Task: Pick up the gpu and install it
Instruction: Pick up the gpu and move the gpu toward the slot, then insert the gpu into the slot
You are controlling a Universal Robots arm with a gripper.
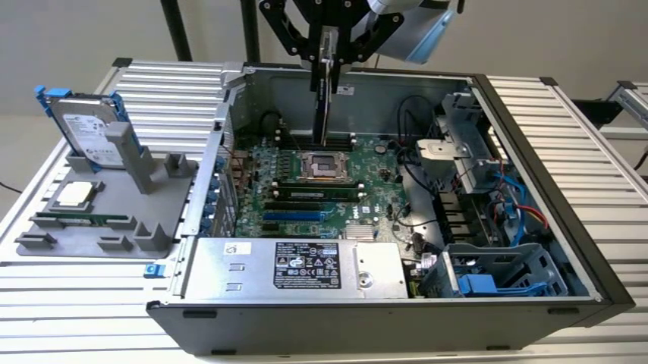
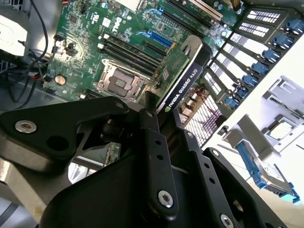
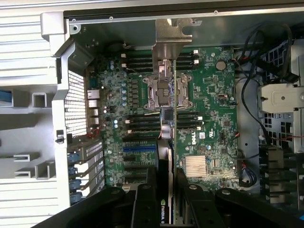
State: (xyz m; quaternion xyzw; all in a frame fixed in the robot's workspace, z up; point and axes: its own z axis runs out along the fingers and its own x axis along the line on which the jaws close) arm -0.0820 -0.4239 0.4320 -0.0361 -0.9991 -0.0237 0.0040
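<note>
The gpu (image 1: 326, 91) hangs on edge over the open computer case (image 1: 526, 189), above the motherboard (image 1: 369, 189) near its CPU socket. My gripper (image 1: 329, 49) is shut on the card's upper end. In the second wrist view the gpu (image 2: 183, 78) shows its green board on one face and its black shroud on the other, held between the gripper's (image 2: 166, 118) black fingers (image 2: 154, 142). In the first wrist view the gpu (image 3: 165, 142) appears edge-on over the socket and memory slots, with its silver bracket (image 3: 170, 42) at the far end and the gripper (image 3: 166, 202) clamped around it.
Blue and black expansion slots (image 1: 294, 216) lie toward the power supply (image 1: 294, 265). On the exterior view's left, a grey holder (image 1: 142, 243) carries a hard drive with blue rails (image 1: 86, 129), a processor (image 1: 73, 195) and a memory stick (image 1: 86, 220). Cables (image 1: 506, 205) and drive cages fill the case's right side.
</note>
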